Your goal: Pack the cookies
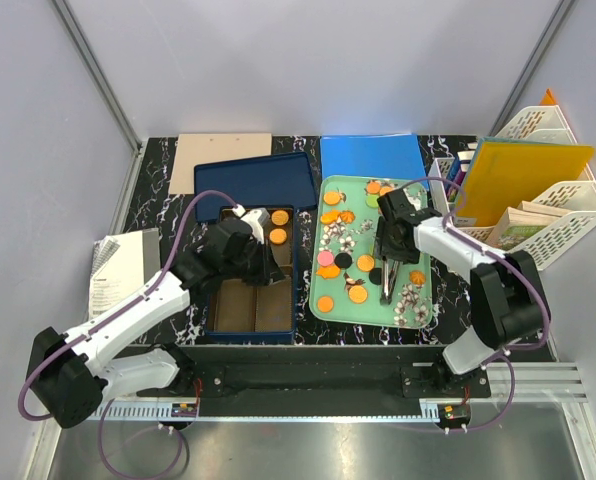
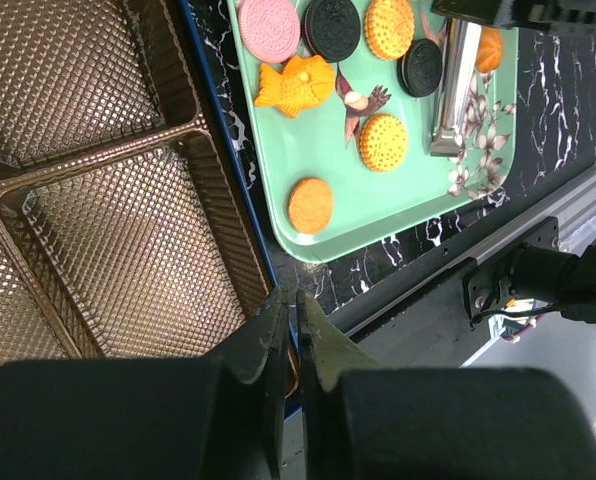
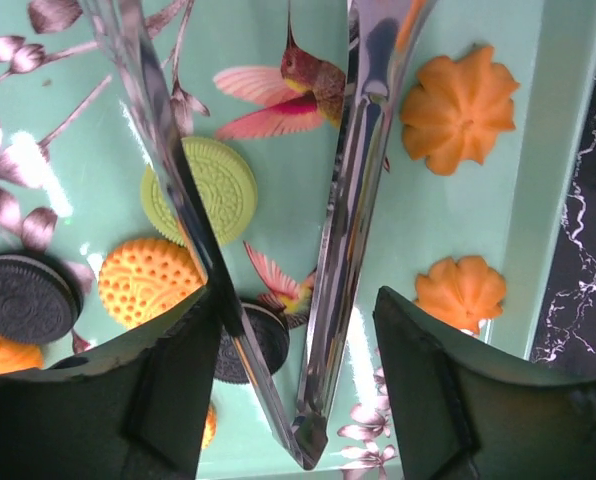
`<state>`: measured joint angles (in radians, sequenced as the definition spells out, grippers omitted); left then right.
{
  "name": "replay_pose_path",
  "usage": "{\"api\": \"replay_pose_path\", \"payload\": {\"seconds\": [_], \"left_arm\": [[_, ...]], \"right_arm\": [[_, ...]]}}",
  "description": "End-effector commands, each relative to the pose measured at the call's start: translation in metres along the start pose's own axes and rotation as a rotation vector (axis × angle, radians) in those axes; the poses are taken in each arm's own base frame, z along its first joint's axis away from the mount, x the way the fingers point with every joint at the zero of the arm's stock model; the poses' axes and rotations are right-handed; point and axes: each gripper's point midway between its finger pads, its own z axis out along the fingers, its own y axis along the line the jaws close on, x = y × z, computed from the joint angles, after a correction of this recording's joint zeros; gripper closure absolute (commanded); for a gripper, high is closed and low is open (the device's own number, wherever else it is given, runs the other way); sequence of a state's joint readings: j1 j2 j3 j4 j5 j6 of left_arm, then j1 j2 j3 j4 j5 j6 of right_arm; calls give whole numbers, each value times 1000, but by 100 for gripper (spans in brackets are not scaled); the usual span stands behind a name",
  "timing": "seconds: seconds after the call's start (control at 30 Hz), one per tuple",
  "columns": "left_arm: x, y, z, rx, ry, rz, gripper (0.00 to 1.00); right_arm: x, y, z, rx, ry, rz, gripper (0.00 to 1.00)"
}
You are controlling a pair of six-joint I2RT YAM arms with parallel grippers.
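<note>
Cookies (image 1: 325, 303) lie scattered on the mint-green tray (image 1: 328, 314): orange (image 2: 310, 205), pink (image 2: 269, 27), black (image 2: 333, 25) and green (image 3: 213, 185) discs. Two orange cookies (image 1: 278, 218) sit in the far right compartment of the brown insert (image 2: 128, 250) in the blue box (image 1: 209, 305). My left gripper (image 2: 290, 300) is shut and empty above the middle of the box's right edge; it also shows in the top view (image 1: 274, 272). My right gripper (image 3: 298, 295) is open over the tray, its fingers either side of the metal tongs (image 3: 363, 150). The left finger touches one tong arm.
The box's blue lid (image 1: 253, 185) lies behind the box. Behind the tray is a blue folder (image 1: 373, 155). White file racks (image 1: 563, 215) with a yellow folder stand at the right. A cardboard sheet (image 1: 223, 160) lies far left, a booklet (image 1: 118, 270) lies left.
</note>
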<state>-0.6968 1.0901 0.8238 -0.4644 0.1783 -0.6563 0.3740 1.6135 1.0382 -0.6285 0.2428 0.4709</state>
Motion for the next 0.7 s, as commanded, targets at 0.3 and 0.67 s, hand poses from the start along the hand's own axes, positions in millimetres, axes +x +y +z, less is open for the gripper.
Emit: {"api": "replay_pose_path", "payload": {"seconds": [0.3,0.67], "left_arm": [[-8,-4,-3,15,-26,39,87],[0,1,0,10,-1,41,86]], "right_arm": [[0,14,-42,-217,-154,111,22],[3,20,-36,-253,-160,114,20]]}}
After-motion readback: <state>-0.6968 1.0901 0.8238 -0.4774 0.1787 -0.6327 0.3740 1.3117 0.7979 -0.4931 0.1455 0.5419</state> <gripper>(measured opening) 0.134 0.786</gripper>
